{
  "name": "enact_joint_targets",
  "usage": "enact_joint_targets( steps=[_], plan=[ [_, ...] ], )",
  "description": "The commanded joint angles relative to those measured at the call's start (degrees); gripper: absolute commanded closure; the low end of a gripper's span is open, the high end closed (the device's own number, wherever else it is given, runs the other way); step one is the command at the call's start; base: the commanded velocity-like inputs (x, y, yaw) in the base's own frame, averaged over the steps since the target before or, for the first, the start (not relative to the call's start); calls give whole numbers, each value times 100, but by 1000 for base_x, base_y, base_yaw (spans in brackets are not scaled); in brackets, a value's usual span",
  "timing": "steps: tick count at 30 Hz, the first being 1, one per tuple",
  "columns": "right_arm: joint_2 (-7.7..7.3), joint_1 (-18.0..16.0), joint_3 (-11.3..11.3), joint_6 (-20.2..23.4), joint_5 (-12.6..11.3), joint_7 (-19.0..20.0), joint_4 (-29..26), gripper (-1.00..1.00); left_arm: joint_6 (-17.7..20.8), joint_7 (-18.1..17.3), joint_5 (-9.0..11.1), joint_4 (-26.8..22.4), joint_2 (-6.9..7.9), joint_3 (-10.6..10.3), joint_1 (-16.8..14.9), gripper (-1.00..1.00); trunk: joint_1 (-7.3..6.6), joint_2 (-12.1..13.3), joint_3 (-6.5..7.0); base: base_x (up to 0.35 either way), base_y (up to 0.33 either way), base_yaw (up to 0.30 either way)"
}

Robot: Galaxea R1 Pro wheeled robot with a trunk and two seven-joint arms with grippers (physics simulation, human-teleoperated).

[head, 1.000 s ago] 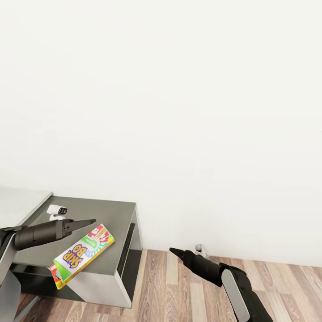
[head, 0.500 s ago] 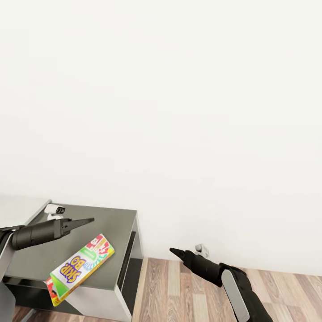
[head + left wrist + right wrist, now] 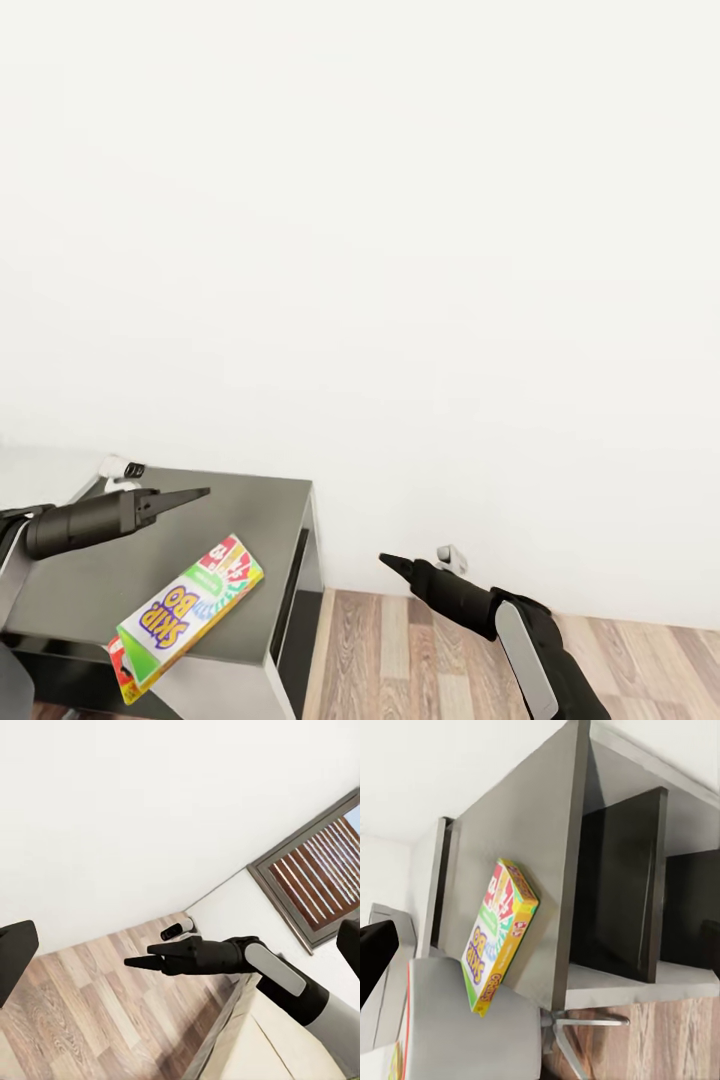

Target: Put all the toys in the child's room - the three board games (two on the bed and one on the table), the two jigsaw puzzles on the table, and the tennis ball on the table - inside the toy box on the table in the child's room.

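Observation:
A colourful Skip-Bo board game box (image 3: 185, 612) lies on the grey table (image 3: 270, 505) at lower left, with one end past the table's front edge. My left gripper (image 3: 205, 492) hovers above the table top, a little behind the box, not touching it. In the left wrist view its fingers (image 3: 16, 956) stand far apart at the frame's sides, so it is open and empty. My right gripper (image 3: 385, 560) hangs over the wooden floor beside the table, open and empty. The right wrist view looks at the game box (image 3: 499, 937) on the table top.
A small white camera sits on my left wrist. The table has dark open shelf compartments (image 3: 619, 885) on its side. A white wall fills the background, with my right wrist's small white camera in front of it. A grey office chair (image 3: 457, 1020) stands by the table.
The whole picture has shifted, so the camera moved: table and game box sit a little lower in view. Both arms keep their poses.

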Motion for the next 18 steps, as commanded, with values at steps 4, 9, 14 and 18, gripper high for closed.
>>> enact_joint_targets(
  steps=[4, 9, 14, 18],
  plan=[
    [4, -5, -20, 43, -8, 20, -15, -100, 59, -11, 23, 1, 2, 3, 33, -100, 5, -11, 26, 88, 95, 0],
    [3, -4, -39, 43, -8, 20, -17, -100, 54, -11, 26, 1, 2, 50, 53, -100, 5, -11, 73, 17, 18, 0],
    [7, -2, -81, 42, -6, 18, -15, -100, 54, -11, 25, 1, 2, 116, 63, -100, 5, -11, 120, 3, 3, 0],
    [6, 1, -91, 43, -11, 23, -18, -100, 57, -18, 29, 1, 2, 132, 70, -100, 5, -11, 157, 0, 72, 0]
  ],
)
